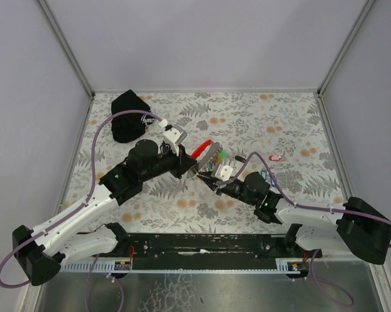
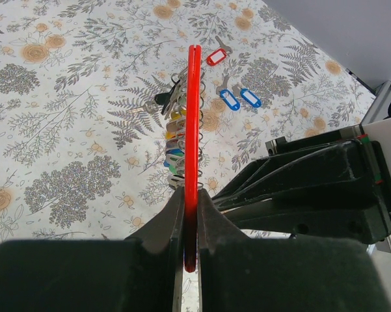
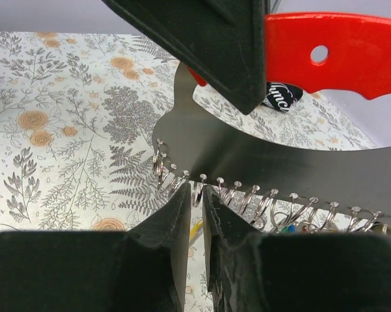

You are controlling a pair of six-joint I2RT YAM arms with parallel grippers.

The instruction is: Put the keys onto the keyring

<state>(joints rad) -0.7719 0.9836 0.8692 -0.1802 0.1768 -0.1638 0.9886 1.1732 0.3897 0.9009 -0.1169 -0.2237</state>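
Keyring (image 1: 203, 149) sits mid-frame in the top view, well apart from the table (image 1: 182, 203) edges and walls. Black cap (image 1: 129, 116) is upper left, well apart.

Left gripper (image 2: 190, 208) is clamped tight on its red piece. The grey plate carries a row of small rings, and keys (image 2: 174, 138) with yellow, blue and green tags hang there.

Right gripper (image 3: 194, 195) is nearly closed around one ring; can't tell if it actually pinches. The plate's right end is cut off in the right wrist view.

A glossy red plastic handle (image 3: 338, 55) is seen on a dull, smooth grey metal plate (image 3: 280, 162) with shiny wire rings (image 3: 196, 192). Glossy plastic key tags (image 2: 229, 101) are laid on the matt, floral-printed desk (image 2: 65, 97).
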